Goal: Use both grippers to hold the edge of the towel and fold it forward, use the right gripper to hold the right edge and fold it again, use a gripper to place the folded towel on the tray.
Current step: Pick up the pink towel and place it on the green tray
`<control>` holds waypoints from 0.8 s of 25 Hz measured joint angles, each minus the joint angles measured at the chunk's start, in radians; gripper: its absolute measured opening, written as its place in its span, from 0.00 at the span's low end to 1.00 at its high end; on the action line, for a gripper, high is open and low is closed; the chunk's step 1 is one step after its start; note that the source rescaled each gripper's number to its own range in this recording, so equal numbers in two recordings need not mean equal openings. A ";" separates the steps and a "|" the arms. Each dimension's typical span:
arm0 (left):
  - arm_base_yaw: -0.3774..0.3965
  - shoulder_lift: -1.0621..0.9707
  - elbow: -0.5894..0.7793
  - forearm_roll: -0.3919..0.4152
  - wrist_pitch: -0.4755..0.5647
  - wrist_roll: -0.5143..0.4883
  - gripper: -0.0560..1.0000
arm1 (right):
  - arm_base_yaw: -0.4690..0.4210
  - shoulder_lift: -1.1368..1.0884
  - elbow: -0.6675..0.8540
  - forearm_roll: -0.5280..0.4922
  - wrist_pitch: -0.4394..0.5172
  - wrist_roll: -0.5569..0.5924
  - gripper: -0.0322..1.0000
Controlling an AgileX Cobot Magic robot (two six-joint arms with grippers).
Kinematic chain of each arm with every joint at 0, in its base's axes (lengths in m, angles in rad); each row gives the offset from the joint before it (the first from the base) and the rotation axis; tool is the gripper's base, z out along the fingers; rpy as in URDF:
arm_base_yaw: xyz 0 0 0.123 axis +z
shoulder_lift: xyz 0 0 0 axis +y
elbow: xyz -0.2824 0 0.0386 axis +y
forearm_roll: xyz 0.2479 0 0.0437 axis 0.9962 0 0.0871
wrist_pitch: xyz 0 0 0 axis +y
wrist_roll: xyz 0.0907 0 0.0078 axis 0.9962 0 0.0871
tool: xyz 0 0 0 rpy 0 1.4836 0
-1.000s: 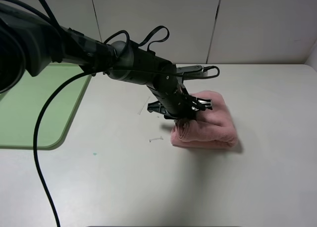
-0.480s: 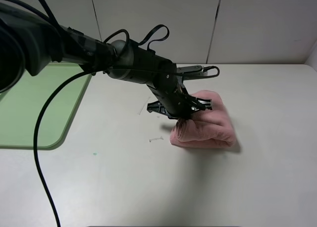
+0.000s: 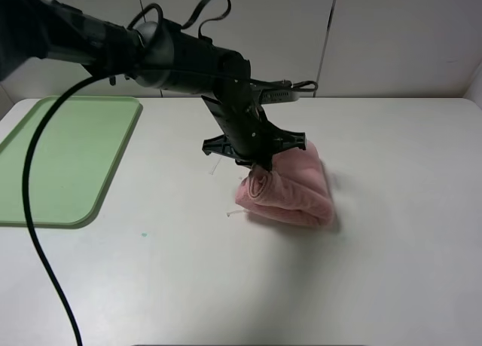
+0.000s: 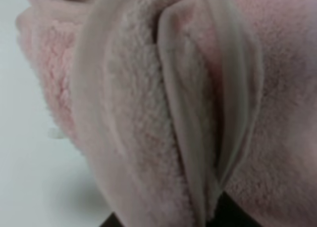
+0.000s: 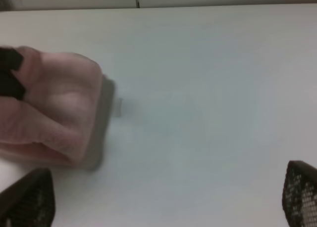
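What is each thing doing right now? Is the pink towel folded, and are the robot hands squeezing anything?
towel: folded into a thick bundle, one end lifted.
left end effector: shut on the towel's left end.
right end effector: open, holding nothing, off to the towel's right.
tray: empty, flat on the table.

Even, bright overhead light fills the high view, which is sharp, with the worktop (image 3: pixel 392 233) pale and free of glare. A soft, short shadow lies under the towel (image 3: pixel 290 191) on its right and near side. The left wrist view is heavily blurred, the towel's pile (image 4: pixel 138 113) too close to focus. The right wrist view is soft and hazy, with a dim shadow beside the towel (image 5: pixel 54 108).
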 joint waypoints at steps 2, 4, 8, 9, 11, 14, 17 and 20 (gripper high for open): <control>0.022 -0.026 0.000 0.000 0.029 0.018 0.12 | 0.000 0.000 0.000 0.000 0.000 0.000 1.00; 0.044 -0.044 0.000 0.000 0.062 0.034 0.12 | 0.000 0.000 0.000 0.000 0.000 0.000 1.00; 0.098 -0.076 0.000 0.001 0.122 0.075 0.12 | 0.000 0.000 0.000 0.000 0.000 0.000 1.00; 0.113 -0.085 0.000 0.001 0.135 0.089 0.12 | 0.000 0.000 0.000 0.000 0.000 0.000 1.00; 0.142 -0.102 0.000 0.001 0.157 0.110 0.12 | 0.000 0.000 0.000 0.000 0.000 0.000 1.00; 0.188 -0.124 0.014 0.002 0.180 0.138 0.12 | 0.000 0.000 0.000 0.000 0.000 0.000 1.00; 0.231 -0.139 0.032 0.002 0.194 0.171 0.12 | 0.000 0.000 0.000 0.000 0.000 0.000 1.00; 0.276 -0.159 0.042 0.002 0.205 0.203 0.12 | 0.000 0.000 0.000 0.001 0.000 0.000 1.00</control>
